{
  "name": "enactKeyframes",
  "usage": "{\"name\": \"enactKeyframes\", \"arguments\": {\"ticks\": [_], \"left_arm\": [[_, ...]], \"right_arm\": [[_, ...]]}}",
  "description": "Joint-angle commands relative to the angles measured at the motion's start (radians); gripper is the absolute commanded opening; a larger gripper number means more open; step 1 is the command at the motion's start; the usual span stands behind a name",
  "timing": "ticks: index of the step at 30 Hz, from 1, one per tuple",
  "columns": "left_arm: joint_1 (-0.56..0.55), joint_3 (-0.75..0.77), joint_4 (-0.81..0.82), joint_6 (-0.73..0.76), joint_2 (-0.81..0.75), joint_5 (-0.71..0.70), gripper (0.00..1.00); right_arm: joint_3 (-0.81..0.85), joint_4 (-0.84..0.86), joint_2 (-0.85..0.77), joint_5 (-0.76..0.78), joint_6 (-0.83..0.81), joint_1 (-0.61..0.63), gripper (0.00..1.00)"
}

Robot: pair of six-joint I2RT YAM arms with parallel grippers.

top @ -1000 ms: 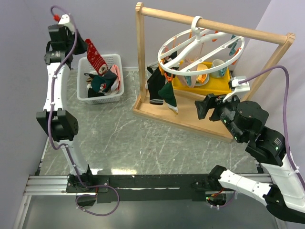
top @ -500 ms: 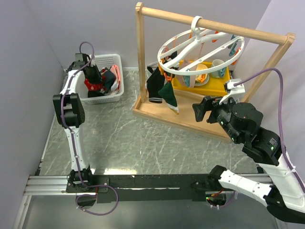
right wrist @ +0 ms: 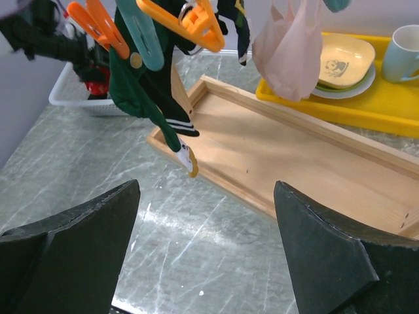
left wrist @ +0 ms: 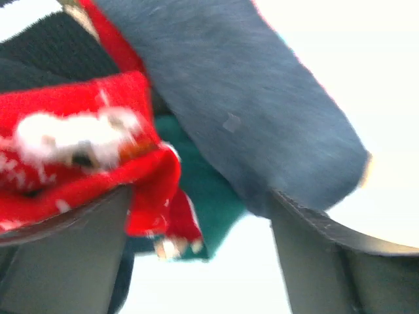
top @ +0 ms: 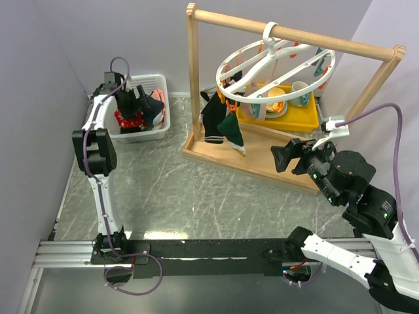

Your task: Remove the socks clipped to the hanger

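The white ring hanger (top: 277, 60) hangs by its hook from a wooden rail, orange clips (right wrist: 192, 19) round its rim. A black sock (top: 212, 122), a dark green sock (top: 231, 130) (right wrist: 145, 98) and a pale pink sock (right wrist: 288, 51) stay clipped to it. My right gripper (top: 287, 154) (right wrist: 204, 243) is open and empty, high to the right of the green sock. My left gripper (top: 135, 103) (left wrist: 203, 261) sits inside the white basket (top: 146, 137), jaws wide. A red patterned sock (left wrist: 78, 144) (top: 128, 120) lies loose against its left finger (left wrist: 65, 261), beside a blue-grey sock (left wrist: 262, 111).
The wooden frame's tray base (top: 252, 165) (right wrist: 294, 154) sits under the hanger, its upright post (top: 192, 72) left of the socks. Behind it a yellow tray (right wrist: 376, 104) holds a plate (right wrist: 344, 60) and a pale cup (right wrist: 406, 52). The grey marble table (top: 190, 196) fills the middle.
My left arm swung down from high above the basket into it, and its jaws opened, dropping the red sock among the others. My right gripper barely moved.
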Motion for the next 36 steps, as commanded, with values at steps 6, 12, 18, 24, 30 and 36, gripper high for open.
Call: {"name": "enactKeyframes", "arguments": {"ticks": [6, 12, 18, 24, 30, 36], "left_arm": [[-0.011, -0.077, -0.025, 0.013, -0.328, -0.066, 0.99], [-0.079, -0.408, 0.108, 0.000, -0.632, -0.089, 0.99], [-0.108, -0.683, 0.235, -0.068, -0.896, -0.025, 1.00], [-0.142, -1.026, 0.455, -0.174, -1.147, 0.049, 0.99], [-0.189, -1.420, 0.759, -0.307, -1.387, 0.028, 0.99], [-0.208, -1.664, 0.865, -0.329, -1.553, 0.003, 1.00]], "right_arm": [[-0.118, 0.060, -0.022, 0.000, -0.011, 0.003, 1.00], [-0.238, 0.116, -0.026, 0.046, -0.015, -0.002, 1.00], [-0.243, 0.073, 0.030, 0.096, -0.005, -0.057, 1.00], [-0.335, 0.155, 0.004, -0.152, 0.029, -0.207, 1.00], [-0.523, 0.343, -0.097, -0.224, 0.071, -0.240, 1.00], [-0.793, 0.512, -0.289, -0.165, 0.055, -0.238, 1.00]]}}
